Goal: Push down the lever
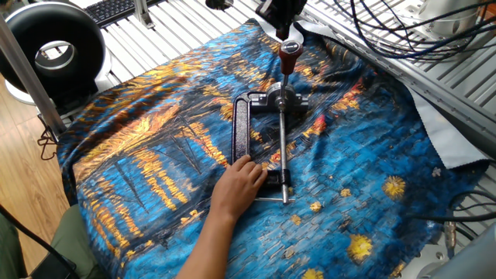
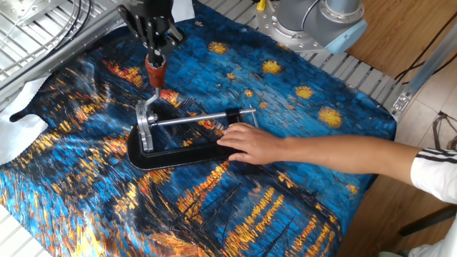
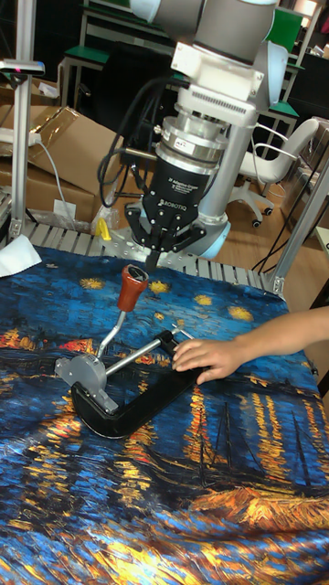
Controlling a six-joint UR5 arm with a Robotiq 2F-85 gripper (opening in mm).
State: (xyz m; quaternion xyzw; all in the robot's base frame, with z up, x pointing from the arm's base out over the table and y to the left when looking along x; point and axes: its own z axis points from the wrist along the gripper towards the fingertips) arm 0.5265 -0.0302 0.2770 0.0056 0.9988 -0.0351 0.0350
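The lever's reddish-brown knob (image 1: 289, 53) (image 2: 155, 68) (image 3: 132, 288) stands raised on a short metal arm (image 3: 111, 335). The arm is joined to the silvery head (image 1: 283, 99) (image 2: 146, 122) (image 3: 82, 373) of a black clamp (image 1: 242, 132) (image 2: 175, 156) (image 3: 137, 410). My gripper (image 1: 282, 23) (image 2: 155, 47) (image 3: 151, 261) hangs just above and slightly behind the knob. Its fingers are shut into a point with nothing between them. Whether the tips touch the knob cannot be told.
A person's hand (image 1: 242, 184) (image 2: 250, 145) (image 3: 212, 355) presses on the clamp's far end beside the long silver rod (image 1: 283, 151). A blue and orange painted cloth (image 1: 155, 163) covers the table. Cables (image 1: 387, 39) hang at the back right, and a black round device (image 1: 53, 46) stands at the left.
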